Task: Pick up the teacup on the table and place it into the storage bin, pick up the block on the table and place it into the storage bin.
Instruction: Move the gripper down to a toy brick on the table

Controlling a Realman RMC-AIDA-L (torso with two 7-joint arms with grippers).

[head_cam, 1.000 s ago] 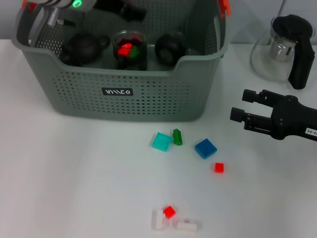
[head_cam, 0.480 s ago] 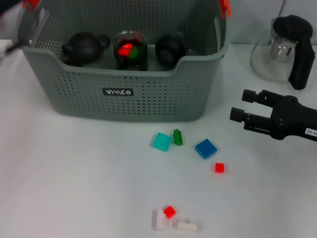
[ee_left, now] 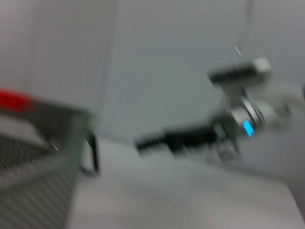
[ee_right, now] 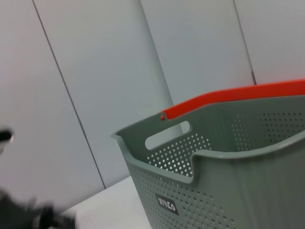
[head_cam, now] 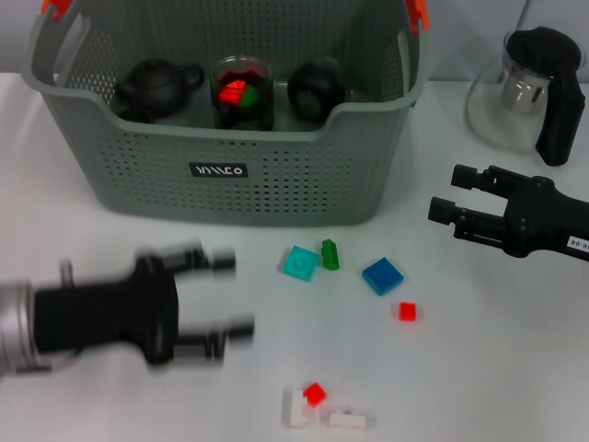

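A white table (head_cam: 110, 396) carries everything here, with pale wall panels behind it in the wrist views. The biggest thing on it is the storage bin (head_cam: 230, 170), grey and perforated, standing at the far side; inside sit a dark teapot (head_cam: 156, 87), a glass teacup (head_cam: 241, 92) with red and green pieces in it, and a second dark pot (head_cam: 317, 87). So the cup half of the job looks done, and the blocks remain. A glass pitcher (head_cam: 529, 92) with a black handle stands far right, outside the bin.

The left gripper (head_cam: 216, 299) hovers well above the table in front of the bin, blurred by motion, its two fingers spread apart with nothing between them. The right gripper (head_cam: 446, 198) hangs at the right, near the pitcher, also spread and empty (it looks parked).

The blocks lie loose between the two arms: a teal block (head_cam: 300, 262) touching a small green block (head_cam: 329, 254), a blue block (head_cam: 382, 275) just beyond, a small red block (head_cam: 407, 311), and nearer the robot another red piece (head_cam: 315, 394) among white pieces (head_cam: 296, 407).

The relation that matters: the teal block lies just right of the left gripper's fingertips and slightly farther from the robot, nearer that arm than the other. The green block's long axis runs roughly away from the robot, so fingers closing side to side would suit it.
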